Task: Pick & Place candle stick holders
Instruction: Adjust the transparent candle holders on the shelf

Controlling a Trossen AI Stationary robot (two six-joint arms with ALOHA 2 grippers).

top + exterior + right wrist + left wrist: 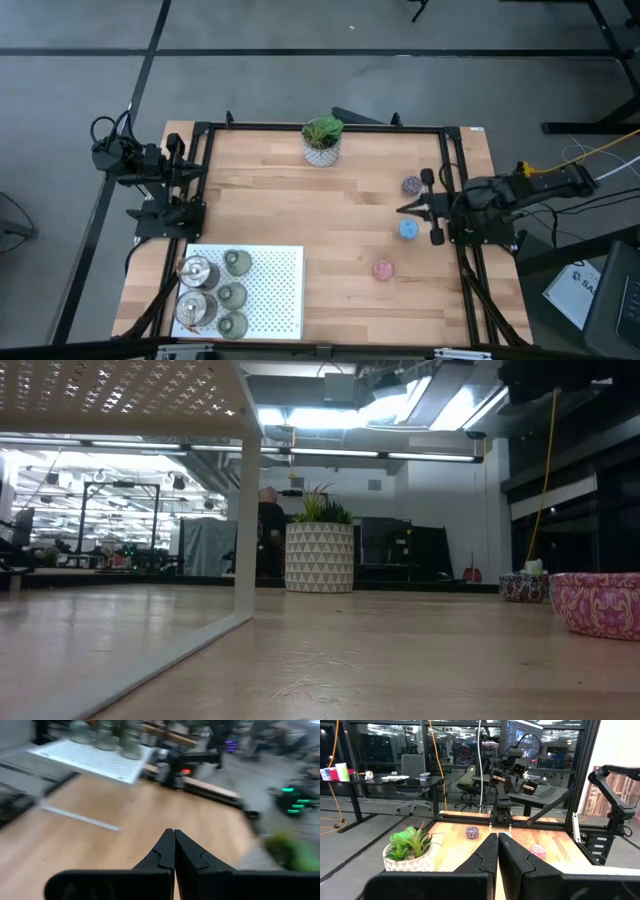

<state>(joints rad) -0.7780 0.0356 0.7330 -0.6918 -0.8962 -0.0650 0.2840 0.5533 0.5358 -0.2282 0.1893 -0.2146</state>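
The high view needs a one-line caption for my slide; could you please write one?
Both grippers shut at the table's sides: five holders on the white perforated shelf, purple, blue and pink holders still on the table.

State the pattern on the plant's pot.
White pot with a grey triangle pattern, clearest in the low view.
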